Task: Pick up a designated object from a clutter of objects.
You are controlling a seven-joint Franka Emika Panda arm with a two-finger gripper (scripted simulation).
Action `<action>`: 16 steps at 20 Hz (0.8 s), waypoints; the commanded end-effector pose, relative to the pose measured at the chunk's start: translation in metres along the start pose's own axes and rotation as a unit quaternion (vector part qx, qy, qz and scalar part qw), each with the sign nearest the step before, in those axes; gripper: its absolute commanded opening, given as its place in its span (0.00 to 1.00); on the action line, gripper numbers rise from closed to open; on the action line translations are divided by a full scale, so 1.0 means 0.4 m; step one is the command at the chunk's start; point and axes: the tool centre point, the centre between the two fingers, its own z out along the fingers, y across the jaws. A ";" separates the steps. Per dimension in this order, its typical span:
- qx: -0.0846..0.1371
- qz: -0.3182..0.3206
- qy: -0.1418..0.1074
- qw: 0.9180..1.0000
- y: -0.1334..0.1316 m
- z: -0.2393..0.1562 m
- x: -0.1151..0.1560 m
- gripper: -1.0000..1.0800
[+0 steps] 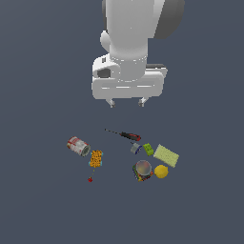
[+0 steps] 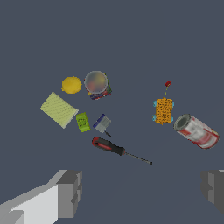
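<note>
Hovering above the clutter, the gripper (image 1: 127, 102) has its fingers spread wide and holds nothing. The designated can (image 1: 143, 169) stands upright just beside the yellow ball (image 1: 161, 171), on its exterior-view left, near the sponge (image 1: 166, 155).

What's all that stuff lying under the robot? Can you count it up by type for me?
Cans: 2 (short can, red-and-white can)
Screwdriver: 1
Yellow ball: 1
Sponge: 1
Green block: 1
Orange box: 1
Small grey-blue piece: 1
Tiny red piece: 1
Total: 9

White rounded arm (image 1: 126, 43), dark grey joint, boxy pincer (image 1: 127, 102), grey fingers (image 2: 70, 192)
</note>
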 end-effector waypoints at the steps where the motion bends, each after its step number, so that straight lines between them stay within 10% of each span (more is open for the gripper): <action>1: 0.000 0.000 0.000 1.000 0.000 0.000 0.000 0.96; 16: 0.002 -0.007 0.012 1.000 -0.016 0.001 0.039 0.96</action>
